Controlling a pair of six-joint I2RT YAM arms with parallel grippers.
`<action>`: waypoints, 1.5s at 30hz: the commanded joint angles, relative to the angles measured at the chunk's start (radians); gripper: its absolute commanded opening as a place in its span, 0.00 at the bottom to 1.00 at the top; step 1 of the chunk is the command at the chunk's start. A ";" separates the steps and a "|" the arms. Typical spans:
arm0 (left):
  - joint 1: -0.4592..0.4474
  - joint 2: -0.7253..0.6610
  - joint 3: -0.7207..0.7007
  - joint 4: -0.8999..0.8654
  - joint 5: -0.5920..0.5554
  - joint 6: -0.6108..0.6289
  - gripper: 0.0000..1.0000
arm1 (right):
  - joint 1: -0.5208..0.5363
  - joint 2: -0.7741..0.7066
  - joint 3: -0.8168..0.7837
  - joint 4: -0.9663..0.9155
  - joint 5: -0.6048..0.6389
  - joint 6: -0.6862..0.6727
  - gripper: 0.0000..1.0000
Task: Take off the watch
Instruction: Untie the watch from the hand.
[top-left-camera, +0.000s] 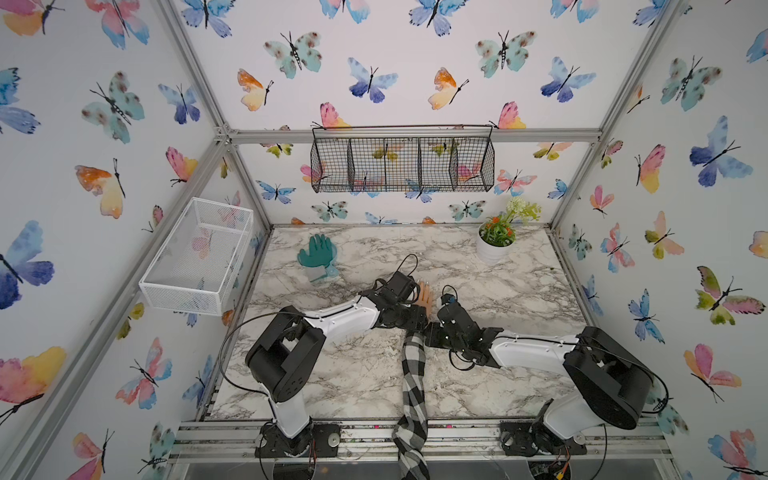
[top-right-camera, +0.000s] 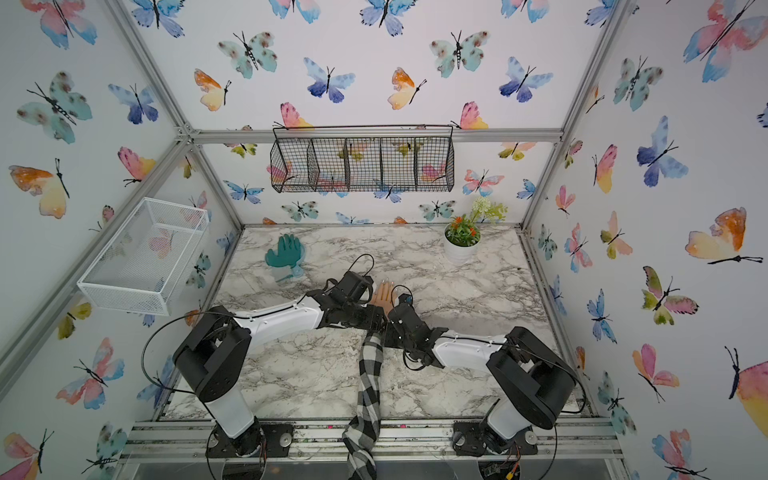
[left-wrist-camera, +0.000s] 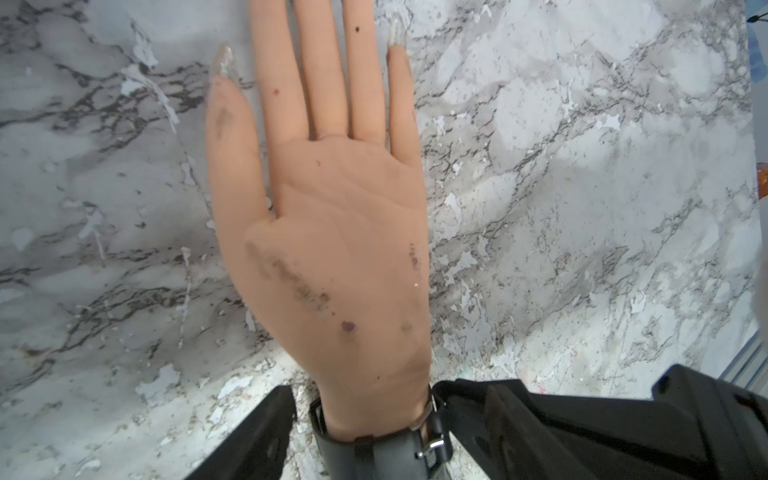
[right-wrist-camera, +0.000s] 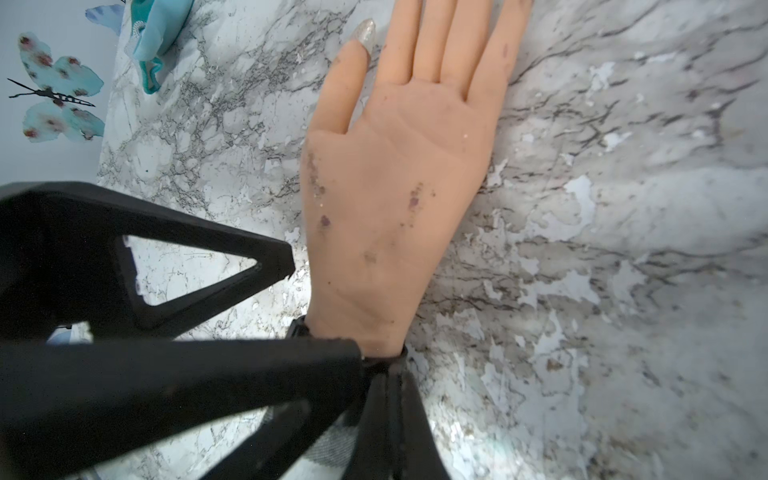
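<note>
A mannequin hand (left-wrist-camera: 332, 232) lies palm up on the marble table (top-left-camera: 519, 291), its arm in a black-and-white checked sleeve (top-left-camera: 413, 382). The watch (left-wrist-camera: 374, 451) shows only as a black strap with a silvery buckle around the wrist; its dial is hidden. My left gripper (left-wrist-camera: 374, 415) is open and straddles the wrist, and one finger (left-wrist-camera: 257, 436) stands a little apart from the strap. My right gripper (right-wrist-camera: 388, 374) is shut, its tips pinching the strap at the edge of the wrist beside the buckle. In both top views the grippers cover the watch.
A green glove (top-left-camera: 318, 251) lies at the back left of the table, and a potted plant (top-left-camera: 494, 241) stands at the back right. A white mesh basket (top-left-camera: 195, 257) hangs on the left wall, a black wire basket (top-left-camera: 401, 164) on the back wall.
</note>
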 joint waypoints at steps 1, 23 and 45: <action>-0.007 0.029 0.018 -0.064 -0.038 0.022 0.74 | 0.007 -0.009 -0.022 -0.022 -0.040 0.007 0.02; -0.054 0.047 0.098 -0.202 -0.209 0.059 0.67 | 0.007 -0.017 -0.035 -0.022 -0.029 0.010 0.02; 0.028 -0.072 0.051 -0.258 -0.232 0.089 0.67 | 0.007 -0.002 -0.022 -0.031 -0.029 0.005 0.02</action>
